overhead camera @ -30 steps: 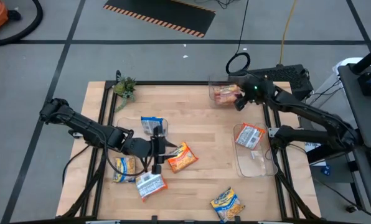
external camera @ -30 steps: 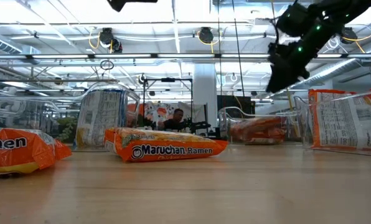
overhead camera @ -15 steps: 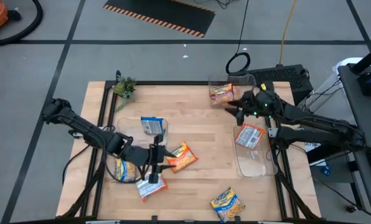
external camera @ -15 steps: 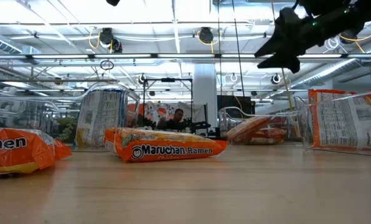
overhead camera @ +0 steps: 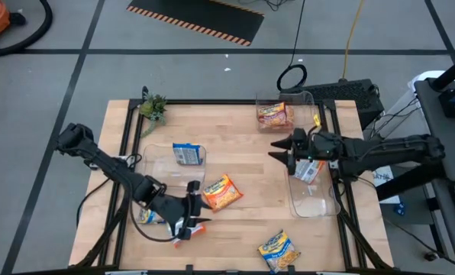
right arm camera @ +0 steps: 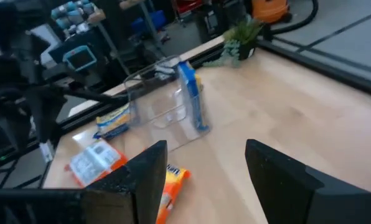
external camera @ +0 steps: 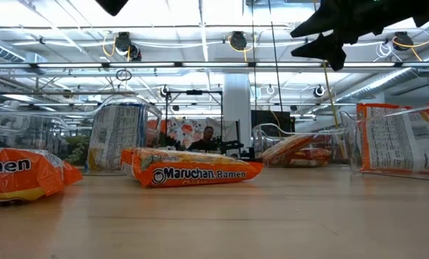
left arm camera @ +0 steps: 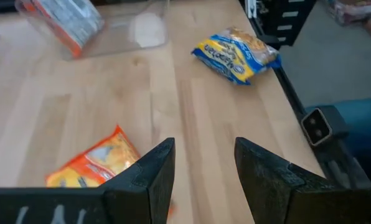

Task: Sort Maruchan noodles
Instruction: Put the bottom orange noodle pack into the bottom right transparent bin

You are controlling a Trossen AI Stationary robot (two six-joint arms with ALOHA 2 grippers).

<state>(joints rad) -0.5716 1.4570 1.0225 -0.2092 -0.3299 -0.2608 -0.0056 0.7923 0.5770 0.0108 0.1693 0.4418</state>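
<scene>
Since a second ago we see the right claw (overhead camera: 275,147) pulled back from the far bin (overhead camera: 304,99) to hover over the bench (overhead camera: 243,164), fingers spread and empty, while the left claw (overhead camera: 199,216) has dropped toward the near-left packets, parted with nothing between its fingers. Two orange packets (overhead camera: 275,114) now lie in the far bin, a silver-white one (overhead camera: 310,168) in the right bin (overhead camera: 313,200). A blue packet (overhead camera: 187,153) stands in the left bin (overhead camera: 160,153). An orange packet (overhead camera: 221,192) lies mid-bench, a yellow one (overhead camera: 278,250) near the front edge.
</scene>
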